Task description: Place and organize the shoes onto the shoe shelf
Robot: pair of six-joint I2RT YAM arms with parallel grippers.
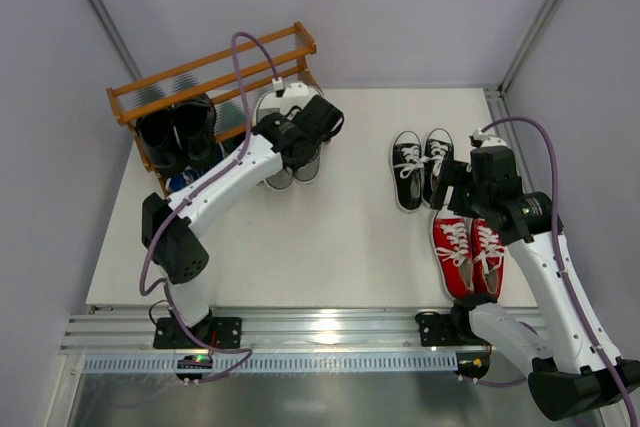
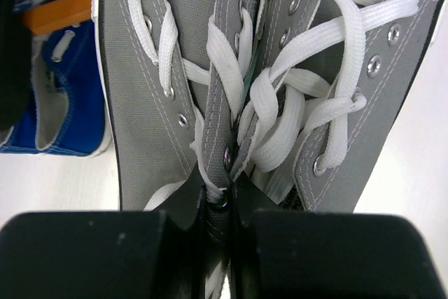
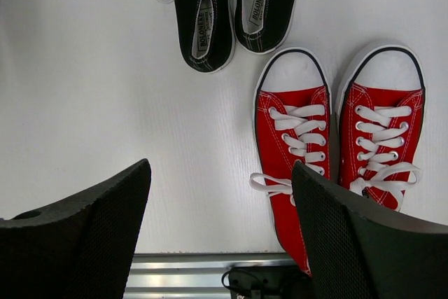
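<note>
Grey sneakers [image 2: 210, 82], pinched together in the left gripper [image 2: 222, 204], are at the shelf [image 1: 215, 65] in the far-left corner; black loafers [image 1: 180, 134] are already racked. The right gripper [image 3: 220, 173] gapes above the red pair [image 3: 336, 131]; the black-and-white pair [image 3: 231, 5] is also unshelved.

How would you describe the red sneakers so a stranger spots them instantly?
On the white table, look right, away from the shoe shelf. Two pairs stand there; the red sneakers are nearer the right arm's base. Unlike the black-and-white sneakers beyond them, they are bright red with white laces.
</note>
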